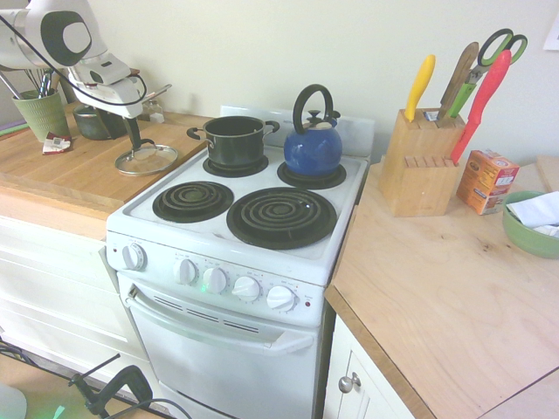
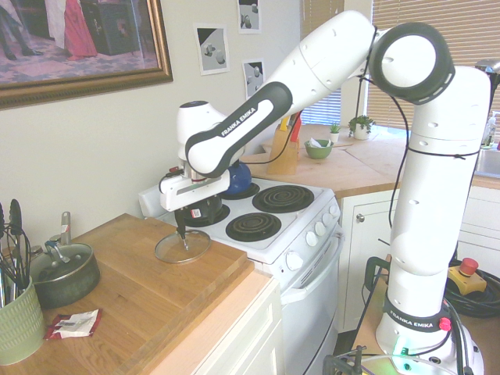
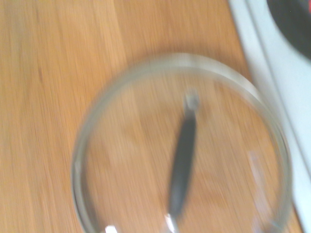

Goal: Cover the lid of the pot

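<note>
The gripper (image 2: 181, 227) hangs right over the glass lid (image 2: 182, 247), pointing almost straight down, its dark fingers (image 1: 134, 133) reaching toward the lid's handle. From where I stand the fingers line up one behind the other, so the gap is hard to judge by eye, but the jaws stand at their widest and nothing is held between them. The lid lies flat on the wooden counter (image 2: 148, 289), close to the edge where the counter meets the white stove (image 1: 218, 262) (the wrist view shows it blurred, clear glass with a metal rim and a long dark handle (image 3: 181, 160) across the middle). The black pot (image 1: 233, 140) sits open on the stove's back burner nearest the counter, well apart from the lid, with the blue kettle (image 1: 312, 147) beside it on the other back burner. Both front burners are bare coils. Further along the counter, away from the stove, sit a smaller dark pot with its own lid (image 2: 64, 272), a green holder of utensils (image 2: 17, 320) and a small packet (image 2: 74, 323). On the counter at the stove's other side there's a knife block (image 1: 419, 161), an orange box (image 1: 486, 180) and a green bowl (image 1: 528, 229)
</note>
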You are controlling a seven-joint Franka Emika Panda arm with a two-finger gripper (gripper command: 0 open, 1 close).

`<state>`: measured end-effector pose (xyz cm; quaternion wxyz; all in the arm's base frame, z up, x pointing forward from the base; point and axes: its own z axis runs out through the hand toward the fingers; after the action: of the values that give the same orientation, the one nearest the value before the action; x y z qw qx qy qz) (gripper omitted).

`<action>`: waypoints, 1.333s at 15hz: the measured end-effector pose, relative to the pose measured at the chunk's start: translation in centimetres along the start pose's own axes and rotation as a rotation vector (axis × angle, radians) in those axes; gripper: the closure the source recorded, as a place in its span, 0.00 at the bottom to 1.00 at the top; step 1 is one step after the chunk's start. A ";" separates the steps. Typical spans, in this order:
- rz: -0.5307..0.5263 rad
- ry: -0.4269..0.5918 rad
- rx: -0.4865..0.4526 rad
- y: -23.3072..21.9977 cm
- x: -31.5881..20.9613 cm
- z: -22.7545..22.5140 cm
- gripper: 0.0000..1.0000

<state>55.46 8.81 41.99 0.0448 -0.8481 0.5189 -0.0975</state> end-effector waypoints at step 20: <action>0.119 -0.017 -0.099 -4.8 2.1 6.2 1.00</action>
<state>61.83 8.99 37.02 0.0129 -0.8176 0.5723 -0.0617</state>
